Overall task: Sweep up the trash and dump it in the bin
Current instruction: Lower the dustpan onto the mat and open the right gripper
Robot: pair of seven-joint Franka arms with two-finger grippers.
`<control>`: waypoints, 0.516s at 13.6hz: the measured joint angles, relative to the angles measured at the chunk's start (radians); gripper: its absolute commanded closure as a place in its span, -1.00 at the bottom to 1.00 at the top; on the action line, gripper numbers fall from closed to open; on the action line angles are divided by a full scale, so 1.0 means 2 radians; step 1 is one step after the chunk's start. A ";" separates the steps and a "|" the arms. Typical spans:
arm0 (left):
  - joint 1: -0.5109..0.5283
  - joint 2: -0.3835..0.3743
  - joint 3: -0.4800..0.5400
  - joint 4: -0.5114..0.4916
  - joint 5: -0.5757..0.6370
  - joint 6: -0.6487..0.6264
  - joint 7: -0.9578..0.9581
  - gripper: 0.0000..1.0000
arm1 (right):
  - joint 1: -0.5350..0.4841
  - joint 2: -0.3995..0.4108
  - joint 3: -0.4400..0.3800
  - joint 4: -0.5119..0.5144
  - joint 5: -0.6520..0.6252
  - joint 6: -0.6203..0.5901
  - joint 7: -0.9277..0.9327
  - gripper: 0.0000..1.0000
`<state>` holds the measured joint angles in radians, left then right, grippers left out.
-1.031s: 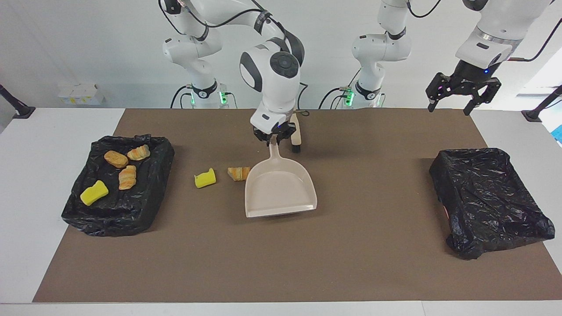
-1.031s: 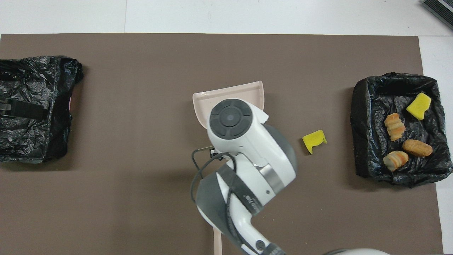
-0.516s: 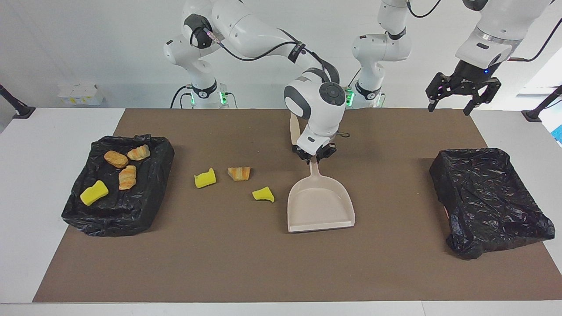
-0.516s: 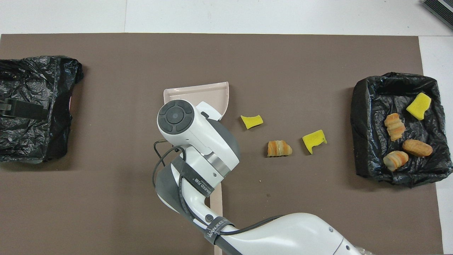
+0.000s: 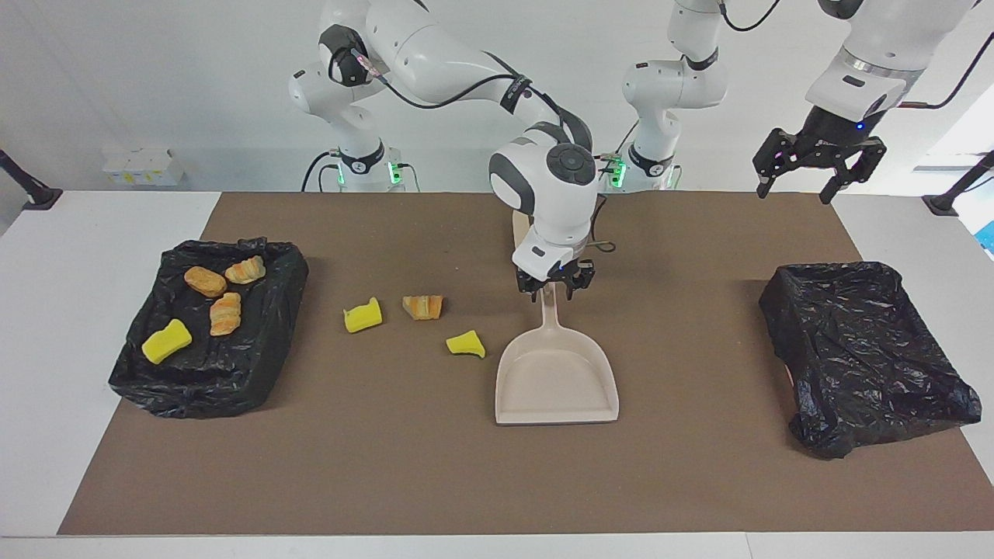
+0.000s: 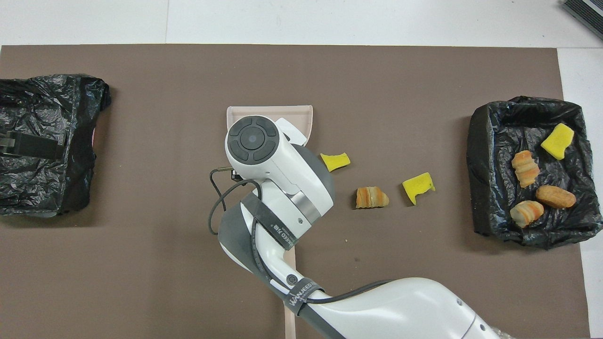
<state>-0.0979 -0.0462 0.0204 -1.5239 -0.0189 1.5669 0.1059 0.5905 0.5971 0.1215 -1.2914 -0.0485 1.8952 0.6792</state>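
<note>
White walls are seen at the robots' end of a white table (image 5: 46, 326), most of which is being covered by a brown mat (image 5: 683, 466). Near the middle of the mat a beige dustpan (image 5: 556, 380) is lying flat with its handle pointed toward the robots. The right gripper (image 5: 555, 282) is being held over that handle, its fingers spread to either side of it rather than clamped on it. A beige brush (image 5: 519, 227) is partly hidden by the right arm, closer to the robots than the pan.

Three pieces of the trash are lying loose on the mat: a yellow chunk (image 5: 466, 344) just beside the pan, a tan pastry lump (image 5: 423, 307) and a second yellow chunk (image 5: 363, 315) toward the right arm's end. Four more pieces (image 6: 534, 181) are resting in a black-lined bin (image 5: 155, 384) at that end. Another black-lined bin (image 5: 862, 357) is sitting at the left arm's end. The left gripper (image 5: 796, 186) is being held high near that end, waiting, its fingers spread apart and holding nothing.
</note>
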 measured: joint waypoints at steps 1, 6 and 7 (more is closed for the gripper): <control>0.000 0.000 0.000 0.000 0.000 0.000 0.000 -1.00 | -0.002 -0.008 0.000 0.000 0.001 -0.008 0.000 -1.00; -0.001 0.001 -0.004 0.000 0.000 0.007 0.000 -1.00 | -0.006 -0.044 0.000 -0.043 0.052 -0.023 0.000 -1.00; -0.001 0.002 -0.005 -0.001 0.000 0.014 -0.001 -1.00 | -0.006 -0.051 0.000 -0.060 0.072 -0.023 0.000 -1.00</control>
<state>-0.1007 -0.0421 0.0105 -1.5250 -0.0193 1.5948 0.1044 0.5782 0.4947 0.1220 -1.4111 0.0950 1.8483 0.6791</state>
